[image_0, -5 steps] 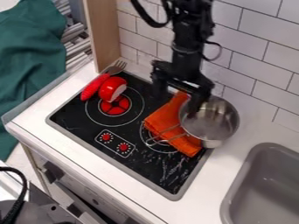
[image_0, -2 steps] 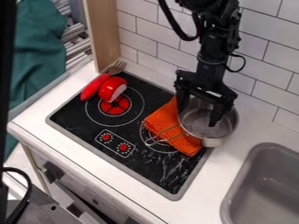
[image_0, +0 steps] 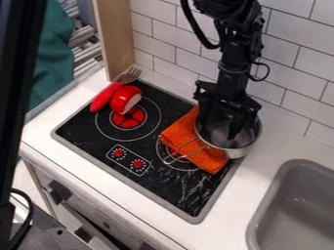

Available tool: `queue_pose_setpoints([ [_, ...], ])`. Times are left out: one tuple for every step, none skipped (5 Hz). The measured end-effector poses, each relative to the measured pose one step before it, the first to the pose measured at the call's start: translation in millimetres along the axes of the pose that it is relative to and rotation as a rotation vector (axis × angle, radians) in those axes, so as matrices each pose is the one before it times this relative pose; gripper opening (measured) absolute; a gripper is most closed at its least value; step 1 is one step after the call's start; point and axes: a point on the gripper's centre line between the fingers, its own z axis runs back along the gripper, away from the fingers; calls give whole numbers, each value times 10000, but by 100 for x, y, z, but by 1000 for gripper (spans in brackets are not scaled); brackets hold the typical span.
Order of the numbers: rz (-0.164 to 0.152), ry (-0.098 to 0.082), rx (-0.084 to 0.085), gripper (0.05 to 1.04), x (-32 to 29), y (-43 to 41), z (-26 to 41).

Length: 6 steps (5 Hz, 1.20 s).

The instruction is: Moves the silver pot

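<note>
In the camera view, we see that the silver pot (image_0: 239,150) has shifted slightly left, towards the stove (image_0: 98,131), and now sits a touch further over the orange cloth (image_0: 207,158). The fingers (image_0: 234,129) are apart and down at the pot's bowl (whether they press on its wall, we cannot tell). We judge the move just begun; next we would keep the push gentle, since the cloth could bunch underneath.
</note>
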Motion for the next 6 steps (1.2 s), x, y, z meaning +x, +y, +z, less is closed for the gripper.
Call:
queue_pose_setpoints([
  [-140, 15, 38, 1010, -215, -484, -80],
  [-391, -424, 160, 1006, -625, -553, 1692],
  [-140, -712, 223, 1004, 111, -270, 2072],
  [-46, -225, 133, 1004, 279, 346, 769],
  [295, -76, -240, 1004, 693, 935, 168],
  [193, 668, -24, 1004, 394, 1122, -2367],
])
